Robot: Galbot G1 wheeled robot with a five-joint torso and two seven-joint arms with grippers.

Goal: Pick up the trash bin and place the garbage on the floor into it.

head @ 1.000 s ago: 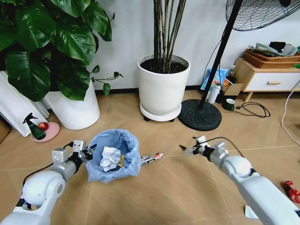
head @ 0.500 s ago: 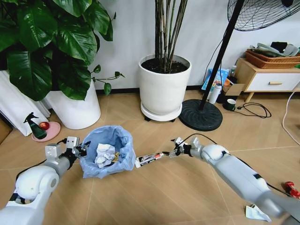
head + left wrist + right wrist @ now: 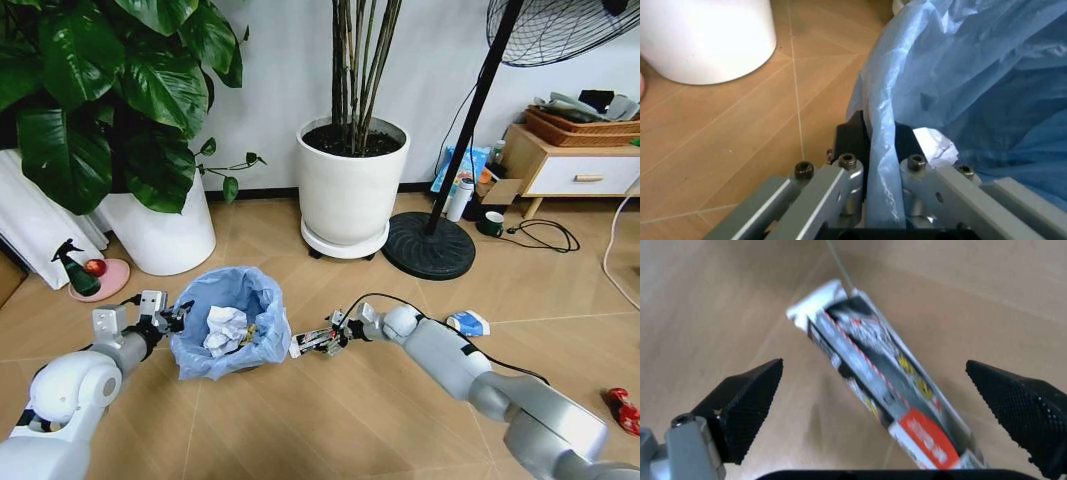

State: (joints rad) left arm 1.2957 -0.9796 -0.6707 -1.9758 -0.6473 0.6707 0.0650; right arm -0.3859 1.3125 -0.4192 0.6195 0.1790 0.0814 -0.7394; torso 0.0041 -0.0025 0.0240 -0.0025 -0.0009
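Here the tube-shaped wrapper [image 3: 890, 390] is black, white, red.

Head view high, looking down; wrist views close; trash bin [image 3: 228, 322] shared.

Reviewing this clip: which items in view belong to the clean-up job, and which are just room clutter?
Job items:
trash bin, rim pinched by the left hand
tube wrapper on the floor, between the open fingers of the right hand
blue-white can
red wrapper

Clutter:
spray bottle
plant pots
fan base
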